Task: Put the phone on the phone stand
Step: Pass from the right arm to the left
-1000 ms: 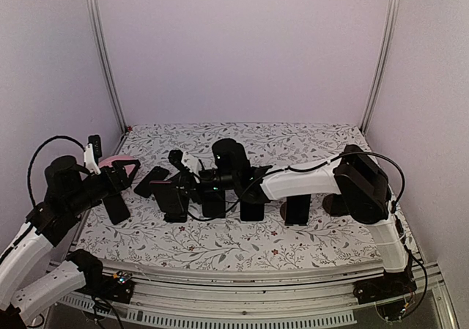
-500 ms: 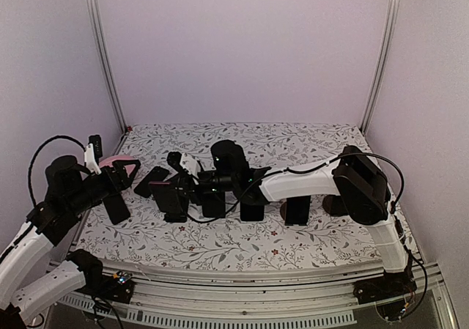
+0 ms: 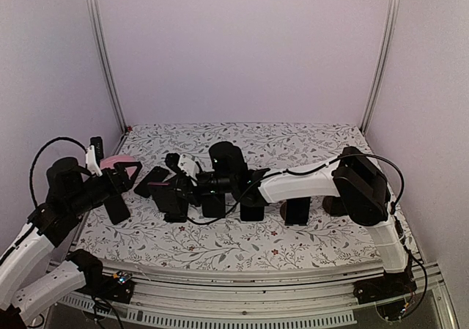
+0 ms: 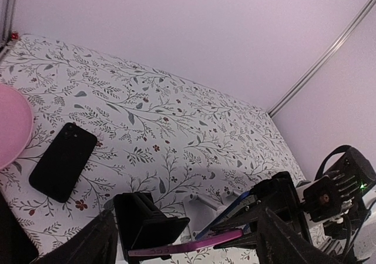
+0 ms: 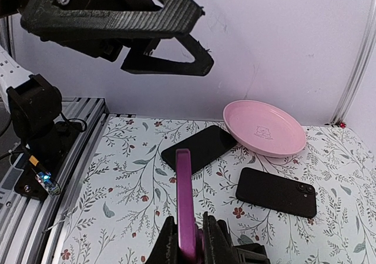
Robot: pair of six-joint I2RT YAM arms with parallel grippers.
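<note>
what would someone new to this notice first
The purple phone pinched on edge in the right gripper, left of centre in the top view, right beside a black stand. Then the pink plate at the far left with a black phone lying flat near it, and the left gripper hanging open and empty close by.

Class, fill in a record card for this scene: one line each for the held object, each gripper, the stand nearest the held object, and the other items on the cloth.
Held object: purple phone, gripped edge-on
Right gripper: shut on the purple phone
Left gripper: open, holding nothing
Nearest stand: black phone stand, close beside the purple phone, which is not yet seated on it
Other items: pink plate; two black phones lying flat
</note>
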